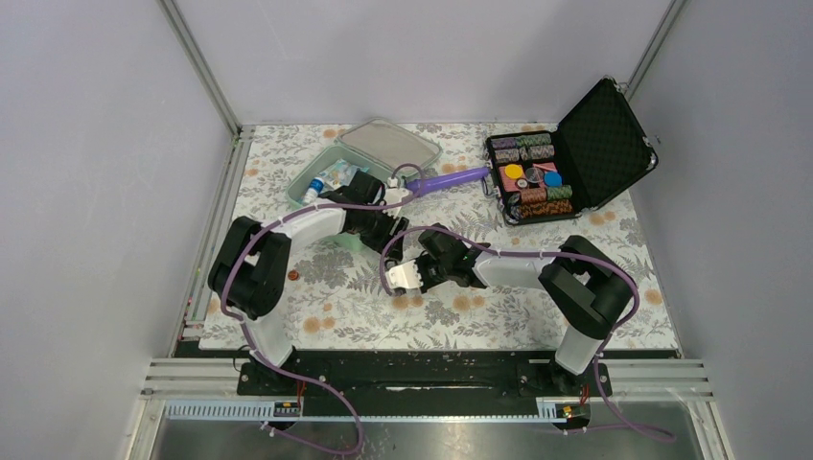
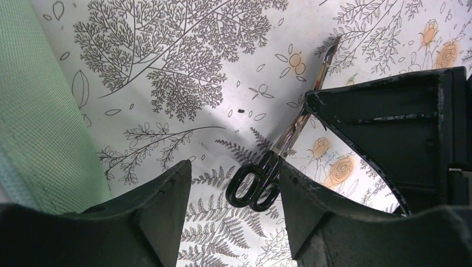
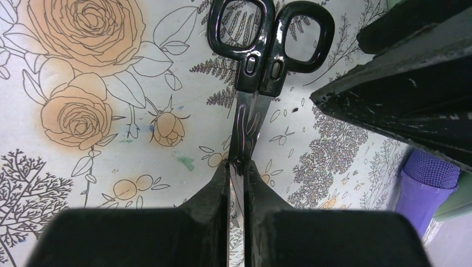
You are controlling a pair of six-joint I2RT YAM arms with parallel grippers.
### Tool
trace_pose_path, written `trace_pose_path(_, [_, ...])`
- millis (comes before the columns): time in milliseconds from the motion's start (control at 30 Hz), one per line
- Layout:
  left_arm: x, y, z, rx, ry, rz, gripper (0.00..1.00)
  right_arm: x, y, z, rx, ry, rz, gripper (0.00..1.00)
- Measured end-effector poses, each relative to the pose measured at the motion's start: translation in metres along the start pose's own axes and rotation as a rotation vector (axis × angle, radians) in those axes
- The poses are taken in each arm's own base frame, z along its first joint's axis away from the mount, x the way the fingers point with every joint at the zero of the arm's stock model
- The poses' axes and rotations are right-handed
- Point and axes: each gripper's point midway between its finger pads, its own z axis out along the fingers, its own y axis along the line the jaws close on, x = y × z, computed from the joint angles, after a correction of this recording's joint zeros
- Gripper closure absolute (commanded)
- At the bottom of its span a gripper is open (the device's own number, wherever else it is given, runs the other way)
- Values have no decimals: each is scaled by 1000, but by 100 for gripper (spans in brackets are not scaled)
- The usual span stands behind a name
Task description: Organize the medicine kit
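Note:
The mint-green medicine kit (image 1: 312, 184) lies open at the back left, lid (image 1: 388, 144) laid back, with small packets and a bottle inside. Its green wall fills the left edge of the left wrist view (image 2: 33, 111). Black-handled scissors (image 3: 270, 39) are held by the blades in my right gripper (image 3: 238, 166), which is shut on them low over the floral cloth. My left gripper (image 2: 235, 167) is open, and the scissor handles (image 2: 256, 186) sit just beyond its fingertips, close to the right finger. In the top view the two grippers, left (image 1: 383, 230) and right (image 1: 425, 247), meet just in front of the kit.
A purple tube-like item (image 1: 446, 179) lies right of the kit and shows in the right wrist view (image 3: 423, 183). An open black foam-lined case (image 1: 566, 158) of colourful pieces stands at the back right. A small coin (image 1: 292, 275) lies by the left arm.

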Motion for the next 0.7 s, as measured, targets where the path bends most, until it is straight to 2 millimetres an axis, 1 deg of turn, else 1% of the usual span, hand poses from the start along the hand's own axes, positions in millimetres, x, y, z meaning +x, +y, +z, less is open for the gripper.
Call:
trace_pose_path(133, [4, 3, 1, -18, 13, -12, 43, 0, 0, 0, 0, 0, 0, 100])
trace_pose_path(333, [26, -2, 9, 31, 99, -49, 49, 0, 0, 0, 0, 0, 0, 100])
trace_pose_path(500, [40, -12, 10, 100, 168, -57, 74, 0, 0, 0, 0, -1, -1, 100])
trace_pose_path(700, [44, -19, 6, 167, 183, -89, 92, 1, 1, -1, -3, 3, -11, 100])
